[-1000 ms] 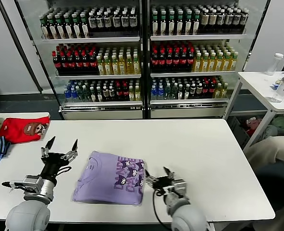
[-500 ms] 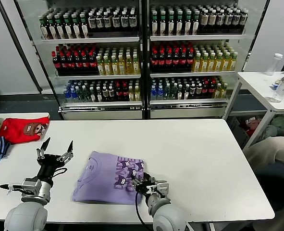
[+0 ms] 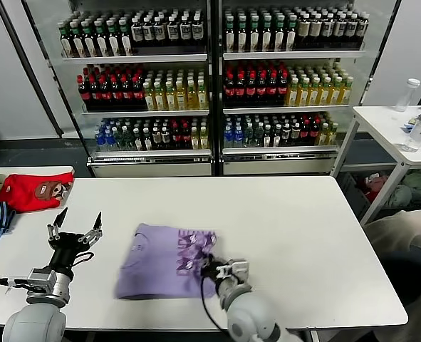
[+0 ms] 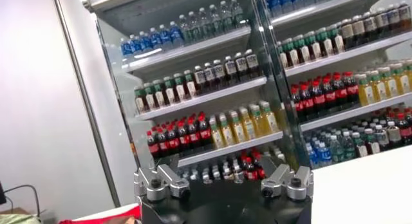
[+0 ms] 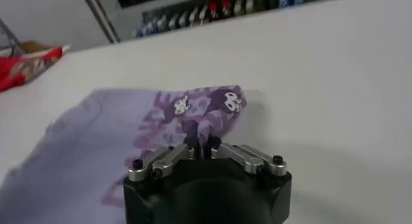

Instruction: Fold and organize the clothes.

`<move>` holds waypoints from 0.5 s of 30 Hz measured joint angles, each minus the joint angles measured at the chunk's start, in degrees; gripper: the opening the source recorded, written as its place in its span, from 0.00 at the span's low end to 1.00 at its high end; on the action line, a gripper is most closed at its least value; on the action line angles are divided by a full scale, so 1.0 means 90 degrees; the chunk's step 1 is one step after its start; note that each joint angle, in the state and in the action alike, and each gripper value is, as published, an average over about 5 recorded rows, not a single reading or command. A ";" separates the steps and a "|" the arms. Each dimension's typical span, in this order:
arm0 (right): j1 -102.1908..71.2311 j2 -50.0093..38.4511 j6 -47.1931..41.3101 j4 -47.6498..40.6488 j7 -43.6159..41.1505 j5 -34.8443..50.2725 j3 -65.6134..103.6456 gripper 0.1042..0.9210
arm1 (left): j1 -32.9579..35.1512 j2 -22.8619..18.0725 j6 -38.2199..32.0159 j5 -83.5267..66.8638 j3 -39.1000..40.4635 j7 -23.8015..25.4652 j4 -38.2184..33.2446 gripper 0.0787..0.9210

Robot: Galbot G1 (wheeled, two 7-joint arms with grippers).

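The right gripper's [image 5: 201, 143] slim metal fingers are pinching a bunched ridge of the lavender T-shirt [image 3: 164, 262] along its printed right edge, the soft cotton puckering upward there. The shirt is lying folded into a rough rectangle on the smooth white table [image 3: 295, 228], dark purple graphic showing. The left gripper [image 3: 75, 222] is hovering left of the shirt, well apart, its pointed fingers spread wide. A red garment [image 3: 32, 191] is lying folded at the table's far left.
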 measured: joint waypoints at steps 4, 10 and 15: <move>0.0001 -0.0381 -0.0029 0.0223 -0.0284 -0.0060 0.0486 0.02 | -0.0031 -0.0025 -0.0095 0.0032 0.0035 0.0016 0.0097 0.88; -0.0025 -0.0932 -0.0057 0.0316 -0.0897 -0.0183 0.1163 0.07 | -0.0134 -0.0116 -0.0229 0.0109 0.0168 0.0075 0.0251 0.88; -0.0188 -0.1173 -0.0055 0.0327 -0.1247 -0.0435 0.1573 0.24 | -0.0145 -0.0174 -0.0394 0.0185 0.0218 0.0144 0.0365 0.88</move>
